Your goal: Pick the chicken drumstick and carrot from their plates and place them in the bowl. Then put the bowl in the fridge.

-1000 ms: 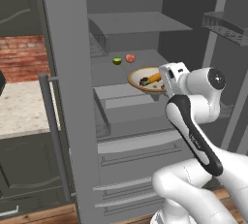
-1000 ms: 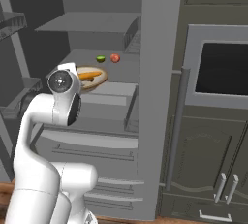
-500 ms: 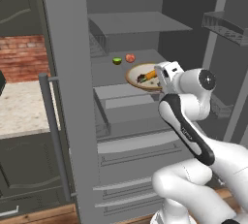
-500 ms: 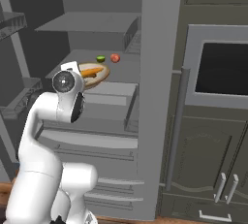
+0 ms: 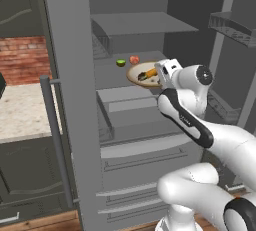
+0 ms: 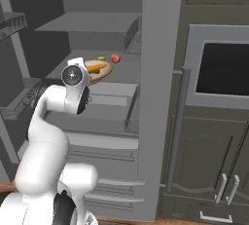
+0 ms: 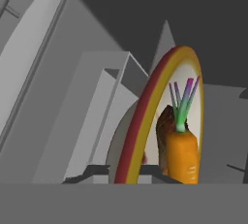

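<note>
**Three cameras on the open fridge**

The left base view looks forward and down from behind the arm, on its left side, into the open fridge (image 5: 140, 125). The right base view looks at the same fridge (image 6: 116, 97) from behind on the right. Both views share the middle shelf with the bowl (image 5: 142, 74) (image 6: 99, 68), at a middle distance. The hand view is very near to the bowl (image 7: 145, 116) and is rolled, so the rim stands almost upright with the carrot (image 7: 183, 155) inside it.

Fridge (image 5: 75, 125) matt grey; bowl (image 5: 137, 73) smooth, tan-rimmed; carrot (image 7: 182, 155) glossy orange.
</note>
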